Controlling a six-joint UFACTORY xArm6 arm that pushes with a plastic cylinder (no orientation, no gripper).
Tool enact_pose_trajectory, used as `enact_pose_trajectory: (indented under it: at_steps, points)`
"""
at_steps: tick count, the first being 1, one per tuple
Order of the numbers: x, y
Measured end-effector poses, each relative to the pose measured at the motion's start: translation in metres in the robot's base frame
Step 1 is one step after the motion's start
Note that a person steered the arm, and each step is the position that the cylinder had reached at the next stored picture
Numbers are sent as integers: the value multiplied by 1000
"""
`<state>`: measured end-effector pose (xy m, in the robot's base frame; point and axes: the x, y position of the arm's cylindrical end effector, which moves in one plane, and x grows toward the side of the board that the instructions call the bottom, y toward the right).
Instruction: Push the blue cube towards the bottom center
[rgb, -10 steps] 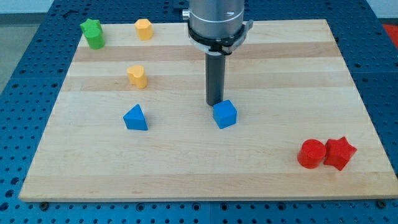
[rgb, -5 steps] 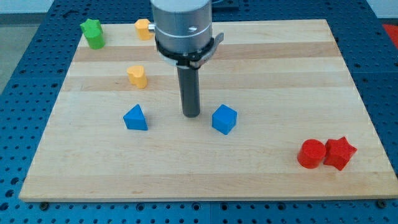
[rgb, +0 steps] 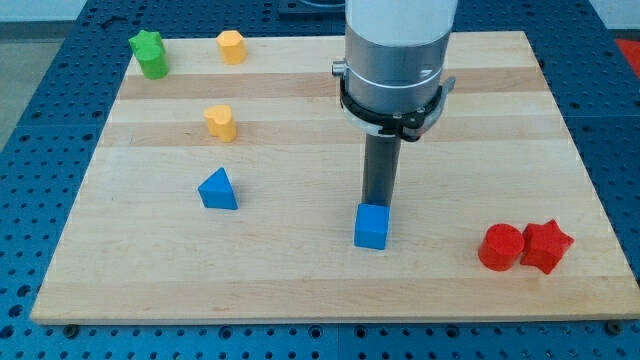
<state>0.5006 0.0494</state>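
The blue cube (rgb: 371, 227) sits on the wooden board (rgb: 300, 280), a little right of centre and near the view's bottom. My tip (rgb: 377, 205) is directly behind the cube, on its upper side, touching or almost touching its top edge. The dark rod rises from there to the arm's grey wrist at the view's top.
A blue triangular block (rgb: 218, 189) lies left of the cube. A yellow block (rgb: 221, 122) and another yellow block (rgb: 231, 46) sit at upper left, next to a green block (rgb: 150, 54). A red cylinder (rgb: 499, 247) and a red star-shaped block (rgb: 546, 246) sit at lower right.
My tip swung from the cube's left to behind it. The blue cube has moved down and slightly right, towards the view's bottom, and turned squarer to the view.
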Motion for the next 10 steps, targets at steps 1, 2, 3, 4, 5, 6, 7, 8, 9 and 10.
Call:
enact_pose_trajectory:
  at_steps: [1,2,3,4,5,6,7,8,9,10]
  points:
    - [-4,13]
    - [2,14]
    - [3,28]
    - [6,36]
    - [19,35]
    - [26,22]
    - [27,-2]
    - [27,-17]
    - [26,-14]
    - [9,-7]
